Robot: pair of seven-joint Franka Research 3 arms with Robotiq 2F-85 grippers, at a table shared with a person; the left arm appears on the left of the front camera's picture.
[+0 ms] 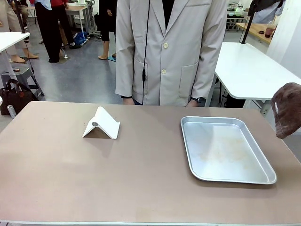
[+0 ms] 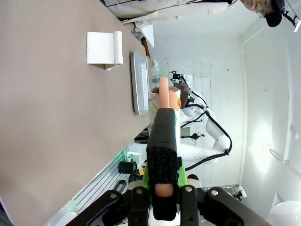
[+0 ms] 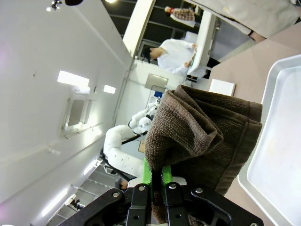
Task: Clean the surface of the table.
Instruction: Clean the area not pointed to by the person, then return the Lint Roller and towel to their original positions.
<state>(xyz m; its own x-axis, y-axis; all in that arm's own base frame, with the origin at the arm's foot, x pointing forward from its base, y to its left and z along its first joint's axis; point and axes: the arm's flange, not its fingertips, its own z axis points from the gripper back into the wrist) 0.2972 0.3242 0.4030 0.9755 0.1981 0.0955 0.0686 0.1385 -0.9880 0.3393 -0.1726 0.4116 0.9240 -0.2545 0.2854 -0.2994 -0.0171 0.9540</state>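
Observation:
The taupe-brown table (image 1: 141, 183) spreads across the front view. In the right wrist view my right gripper (image 3: 157, 175) is shut on a folded brown cloth (image 3: 202, 136), which hangs in the air beyond the table's right edge in the front view (image 1: 287, 110). In the left wrist view my left gripper (image 2: 162, 175) is shut on a long tool (image 2: 162, 141) with a black ribbed grip and a peach-coloured end. It is held off the near edge of the table (image 2: 47, 117), pointing along it.
A white folded stand (image 1: 101, 124) sits left of centre. A silver metal tray (image 1: 225, 148) lies at the right, faintly smeared inside. A person in a beige coat (image 1: 169, 52) stands at the far edge. White tables stand behind at both sides.

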